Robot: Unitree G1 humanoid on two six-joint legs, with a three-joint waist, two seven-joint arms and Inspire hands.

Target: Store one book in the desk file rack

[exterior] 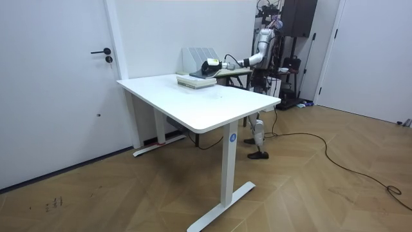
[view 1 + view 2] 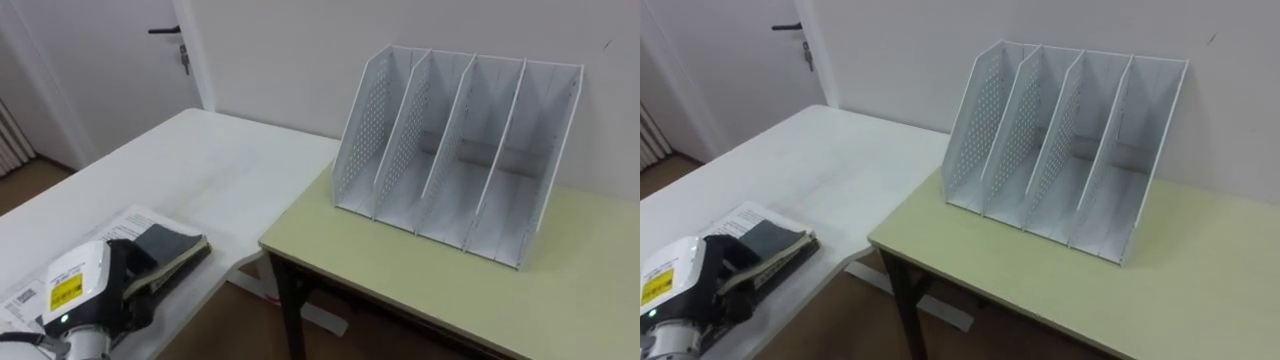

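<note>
Closest to my head camera was my left robot hand [image 2: 120, 285], low over the near left part of the white worktop [image 2: 210, 165]. As far as I could see, its dark fingers [image 2: 140, 272] were curled around the near end of the book [image 2: 168, 243], clamped on it, though the underside of that grip was hidden from me. The book had a dark grey cover with its pale page edges turned toward the worktop's right edge. It lay on top of a white printed pile [image 2: 132, 217], which sat flat on the white worktop. Butted against that worktop's right edge stood a pale green worktop [image 2: 560, 300] with dark legs. The file rack [image 2: 455, 150] stood upright on it near its far left corner, close to the wall. This white rack had perforated dividers, and its four slots opened toward me. It was well apart from the book. Beyond the white worktop's far left end was a white door [image 2: 120, 70] with a dark handle [image 2: 165, 31]. From the room camera, I stood behind the white worktop's far edge with my arm stretched out over it.
</note>
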